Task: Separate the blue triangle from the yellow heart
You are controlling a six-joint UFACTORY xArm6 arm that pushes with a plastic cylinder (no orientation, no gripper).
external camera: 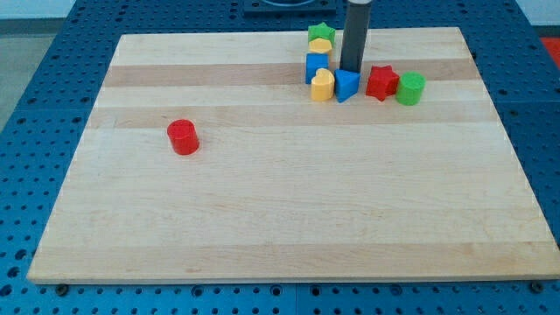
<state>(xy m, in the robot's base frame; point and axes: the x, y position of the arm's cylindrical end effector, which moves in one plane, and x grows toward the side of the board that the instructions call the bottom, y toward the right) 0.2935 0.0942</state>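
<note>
The blue triangle (347, 85) is found near the view's top, slightly right of centre, on the wooden board (289, 219). The yellow heart (323, 86) is set at its 9 o'clock, just beside it and apparently touching. My tip (351, 70) is placed at the 12 o'clock edge of the blue triangle, right against its upper side; the exact end of the rod is partly hidden behind that block. No jaws are carried by this rod, so nothing can be told of them being apart or together.

At 12 o'clock from the yellow heart, a blue cube (316, 66) is seen, with a yellow block (319, 45) of unclear shape behind it and a green star (321, 33) farther toward the view's top. At 3 o'clock from the blue triangle, a red star (381, 82) is seen, and a green cylinder (409, 88) is set just beside it. A red cylinder (183, 136) is placed well apart, toward 8 o'clock from the cluster.
</note>
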